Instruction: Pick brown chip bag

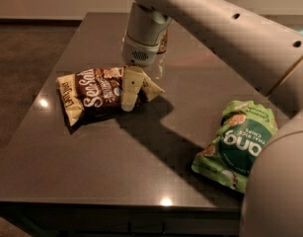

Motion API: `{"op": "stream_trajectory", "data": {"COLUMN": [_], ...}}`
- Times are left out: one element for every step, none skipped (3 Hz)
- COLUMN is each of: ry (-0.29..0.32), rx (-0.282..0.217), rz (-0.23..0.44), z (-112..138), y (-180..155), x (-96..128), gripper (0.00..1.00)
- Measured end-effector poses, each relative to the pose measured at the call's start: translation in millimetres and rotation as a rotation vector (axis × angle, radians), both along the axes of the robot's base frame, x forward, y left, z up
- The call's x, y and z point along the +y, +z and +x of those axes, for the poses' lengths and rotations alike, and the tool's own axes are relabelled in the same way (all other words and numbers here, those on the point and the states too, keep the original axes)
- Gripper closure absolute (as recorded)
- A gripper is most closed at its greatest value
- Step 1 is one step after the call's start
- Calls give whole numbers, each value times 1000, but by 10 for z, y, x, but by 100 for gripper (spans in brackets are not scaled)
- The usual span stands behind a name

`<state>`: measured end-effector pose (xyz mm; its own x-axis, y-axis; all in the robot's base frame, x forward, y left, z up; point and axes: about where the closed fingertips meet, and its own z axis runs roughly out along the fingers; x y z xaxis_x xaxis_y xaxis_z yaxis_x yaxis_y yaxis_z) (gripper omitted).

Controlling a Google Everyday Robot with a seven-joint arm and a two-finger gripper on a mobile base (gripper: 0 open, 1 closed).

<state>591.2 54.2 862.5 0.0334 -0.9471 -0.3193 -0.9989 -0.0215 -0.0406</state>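
Note:
The brown chip bag (94,94) lies flat on the dark table (141,167) at the left, with white "Sea Salt" script and cream-yellow ends. My gripper (131,90) hangs from the grey wrist (143,36) and is down at the bag's right end, touching or just above it. It covers part of that end. The arm reaches in from the upper right.
A bright green "dang" bag (238,143) lies at the table's right front. A small can (163,42) stands behind the wrist, mostly hidden. The table's front edge runs along the bottom, with floor to the left.

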Motion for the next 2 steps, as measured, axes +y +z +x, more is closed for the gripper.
{"op": "stream_trajectory", "data": {"ry": [9, 11], "rx": [18, 23], "rz": [-16, -18], "z": [10, 0], "y": [-85, -96], "x": [88, 111], "gripper": [26, 49]}}
